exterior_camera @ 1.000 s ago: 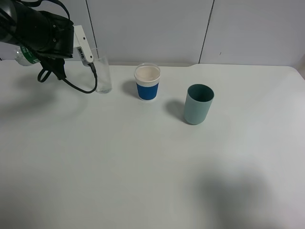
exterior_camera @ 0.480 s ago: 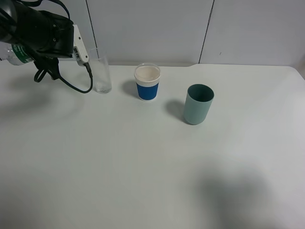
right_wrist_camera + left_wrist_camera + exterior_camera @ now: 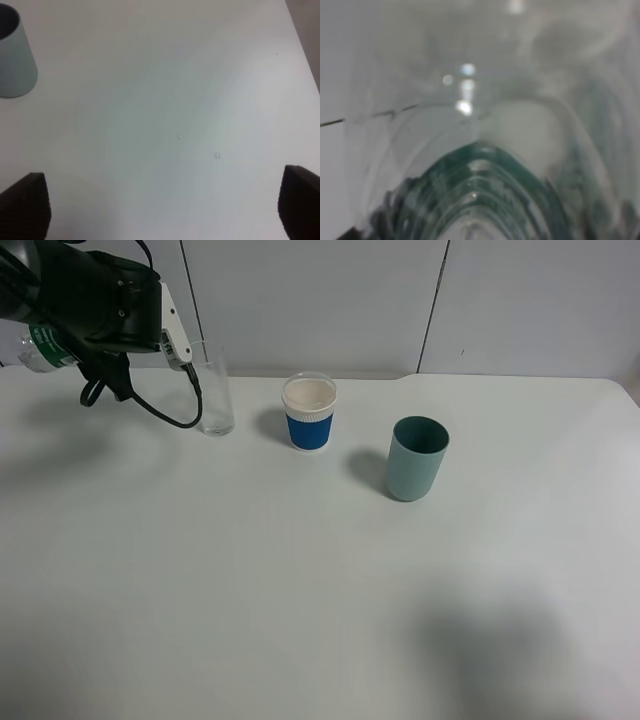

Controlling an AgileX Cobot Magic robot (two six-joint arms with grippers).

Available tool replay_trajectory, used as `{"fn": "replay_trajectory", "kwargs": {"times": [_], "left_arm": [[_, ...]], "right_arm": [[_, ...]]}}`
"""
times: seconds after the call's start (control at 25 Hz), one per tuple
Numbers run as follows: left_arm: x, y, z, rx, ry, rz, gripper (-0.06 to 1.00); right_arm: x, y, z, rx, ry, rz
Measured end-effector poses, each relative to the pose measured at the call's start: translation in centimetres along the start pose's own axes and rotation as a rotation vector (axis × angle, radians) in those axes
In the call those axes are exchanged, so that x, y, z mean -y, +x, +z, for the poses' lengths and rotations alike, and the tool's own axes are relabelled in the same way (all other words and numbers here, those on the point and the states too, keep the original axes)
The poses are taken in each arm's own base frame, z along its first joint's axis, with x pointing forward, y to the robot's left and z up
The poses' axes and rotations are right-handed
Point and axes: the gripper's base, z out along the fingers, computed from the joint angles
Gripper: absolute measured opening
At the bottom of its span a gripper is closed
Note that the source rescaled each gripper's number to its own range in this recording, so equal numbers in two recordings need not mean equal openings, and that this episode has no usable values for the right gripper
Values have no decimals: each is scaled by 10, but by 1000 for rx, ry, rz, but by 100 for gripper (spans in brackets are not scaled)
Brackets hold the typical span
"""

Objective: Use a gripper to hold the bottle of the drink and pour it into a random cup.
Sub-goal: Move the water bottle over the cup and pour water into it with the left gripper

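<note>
**Status.** The left end effector [image 3: 70,335] is clenched on the drink bottle [image 3: 40,348]. It carries the bottle in the air above the far left corner of the tabletop [image 3: 300,590]. The bottle lies roughly level, and its green-labelled body shows on the side away from the tall clear glass [image 3: 215,390]. The neck is hidden behind the end effector. In the left wrist view the bottle [image 3: 480,190] fills the frame, blurred.

**Change.** Compared with one second ago, the end effector sits slightly higher. Half a second ago it stood further from the glass, and it now stands close again, with its white bracket [image 3: 172,330] just beside the rim.

**Meaning.** This is judged a small realignment of the pour over the glass. The liquid level in the glass cannot be read.

**Other items.** The right end effector [image 3: 162,205] is released, with nothing between its fingertips, and hangs near the teal cup [image 3: 15,55]. The blue-sleeved paper cup [image 3: 309,412] stands untouched.
</note>
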Motion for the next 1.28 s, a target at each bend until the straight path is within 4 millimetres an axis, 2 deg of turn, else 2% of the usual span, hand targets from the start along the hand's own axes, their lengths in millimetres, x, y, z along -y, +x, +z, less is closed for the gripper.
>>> {"fn": "replay_trajectory", "kwargs": {"times": [0.6,1.28], "left_arm": [[8,-15,3,-38,-1,-7,0],[8,-14,3,-55,-7,86,0]], "right_arm": [[0,0,0,0,0,0],[0,0,0,0,0,0]]}}
